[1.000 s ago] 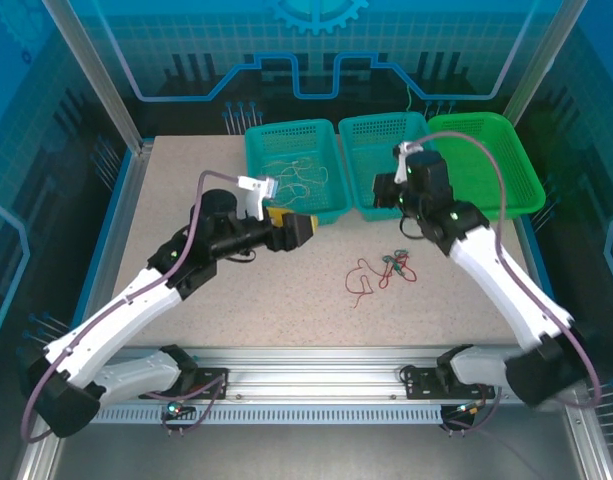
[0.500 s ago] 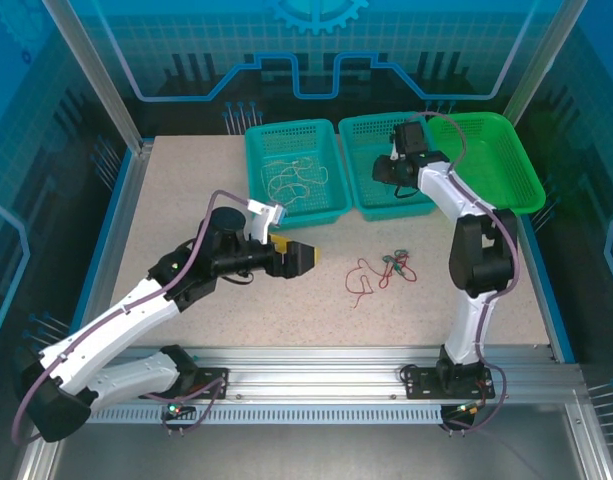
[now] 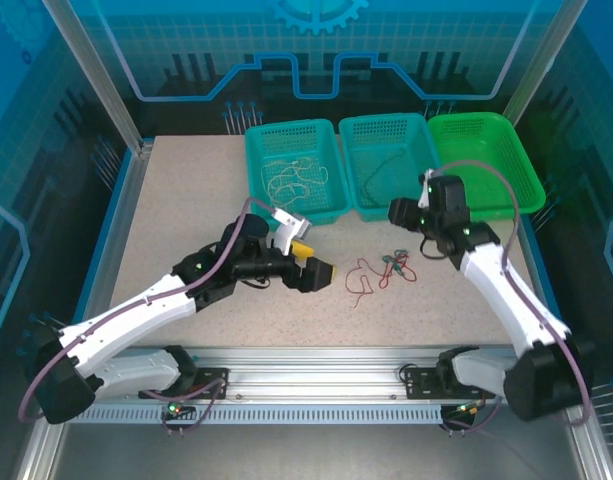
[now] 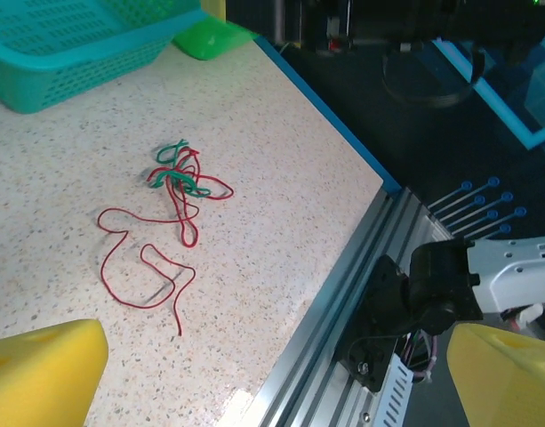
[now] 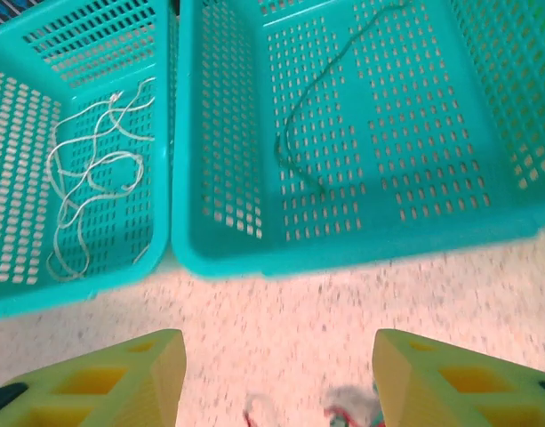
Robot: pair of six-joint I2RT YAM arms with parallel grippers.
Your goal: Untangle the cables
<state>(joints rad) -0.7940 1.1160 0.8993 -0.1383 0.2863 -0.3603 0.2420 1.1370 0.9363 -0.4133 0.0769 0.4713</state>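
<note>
Withdrawn: right pincer (image 5: 272, 382) off middle basket (image 5: 343, 253), jaws apart, empty | green strand (image 5: 294, 107) sorted inside | left pincer (image 4: 276, 374) fully spread, facing red-green knot (image 4: 176, 175), frame centre, for pickup

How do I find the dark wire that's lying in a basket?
Go to the far edge of the table and find the middle basket of three. One thin dark wire lies bent on its floor. It is alone and dark, unlike the white wires in the left basket or the red-and-green knot out on the table.
</note>
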